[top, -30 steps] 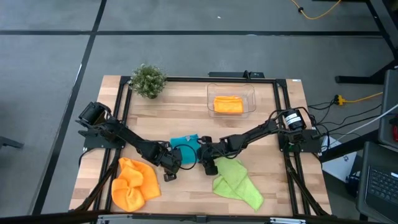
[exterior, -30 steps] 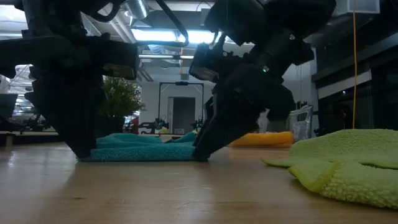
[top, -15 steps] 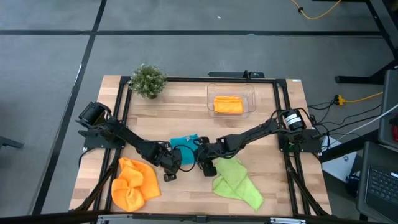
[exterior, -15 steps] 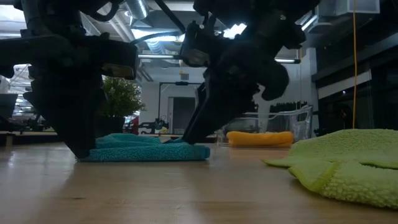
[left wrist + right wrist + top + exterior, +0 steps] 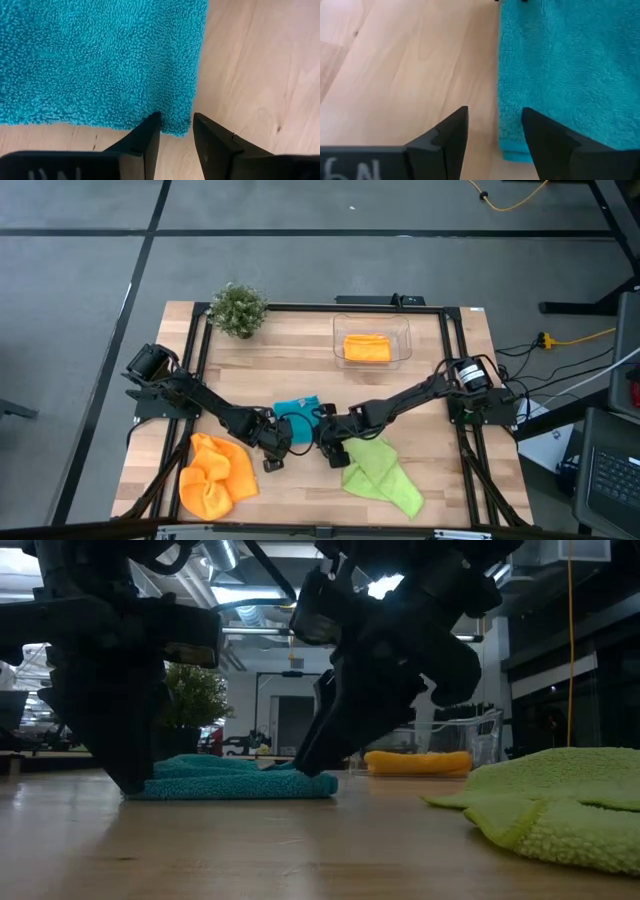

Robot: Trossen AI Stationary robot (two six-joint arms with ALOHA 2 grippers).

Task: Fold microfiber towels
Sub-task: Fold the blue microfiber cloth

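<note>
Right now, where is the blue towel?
In the high view, the blue towel lies mid-table toward the front, between the left claw and right claw, flat on the wood.

Four microfiber towels show in the high view: one teal towel [image 5: 297, 413] at the table's centre, one lime green towel [image 5: 385, 476] toward five o'clock, and two orange ones, a crumpled orange towel [image 5: 215, 476] at about seven o'clock and a folded orange towel [image 5: 367, 347] at one o'clock. There is one clear tub [image 5: 404, 332], holding that folded cloth, and one potted plant [image 5: 238, 308] at eleven o'clock. Two robot arms reach in, each ending in one gripper.
</note>
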